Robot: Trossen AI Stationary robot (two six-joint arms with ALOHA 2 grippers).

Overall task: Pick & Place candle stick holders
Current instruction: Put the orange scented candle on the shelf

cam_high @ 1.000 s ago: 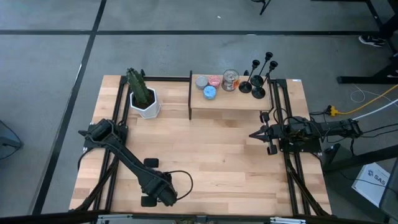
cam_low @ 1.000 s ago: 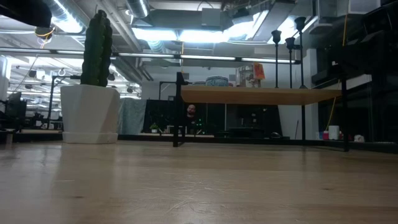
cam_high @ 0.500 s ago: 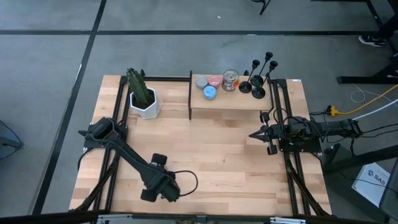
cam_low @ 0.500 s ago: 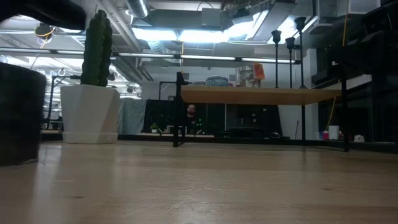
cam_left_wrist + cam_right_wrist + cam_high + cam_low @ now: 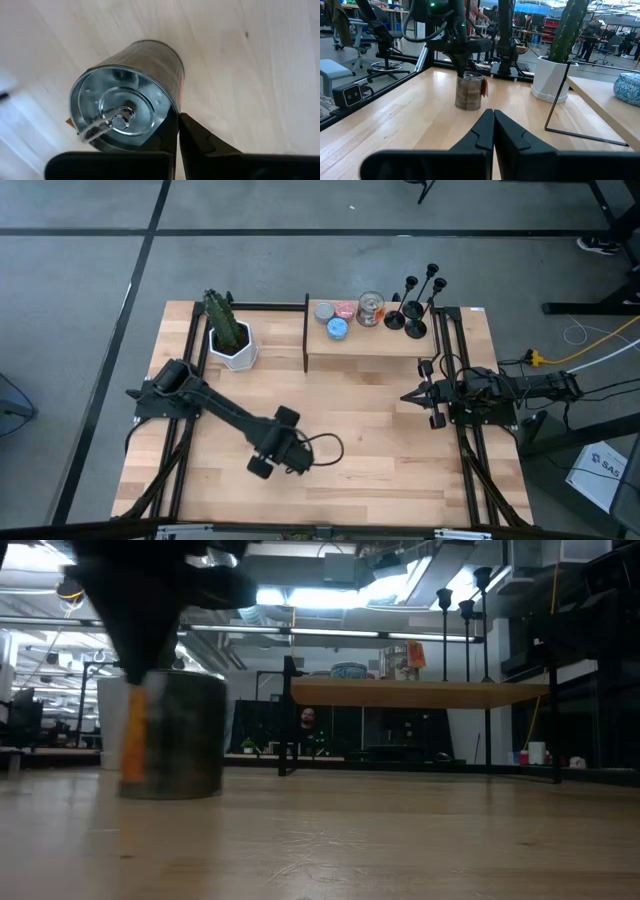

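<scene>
A: Holders (image 5: 418, 305) upright on shelf (image 5: 370, 340), far right corner of bench (image 5: 350, 410); stems vertical.
B: Right claw (image 5: 408, 396) closed, empty, just in front, nearer. Left claw (image 5: 300, 455) closed on tin's rim mid-bench, well apart from holders.

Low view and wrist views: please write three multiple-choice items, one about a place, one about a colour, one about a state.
1. Where is the silver tin?
A. on the raised shelf
B. in the left gripper
C. inside the plant pot
2. What colour is the cactus pot?
A. white
B. red
C. black
3. How are the right gripper's fingers?
A. wide open
B. shut on nothing
C. shut on a candle

Key:
1 B: the silver tin is held in the left gripper.
2 A: the cactus pot is white.
3 B: the right gripper shows its fingers pressed together, empty.
</scene>
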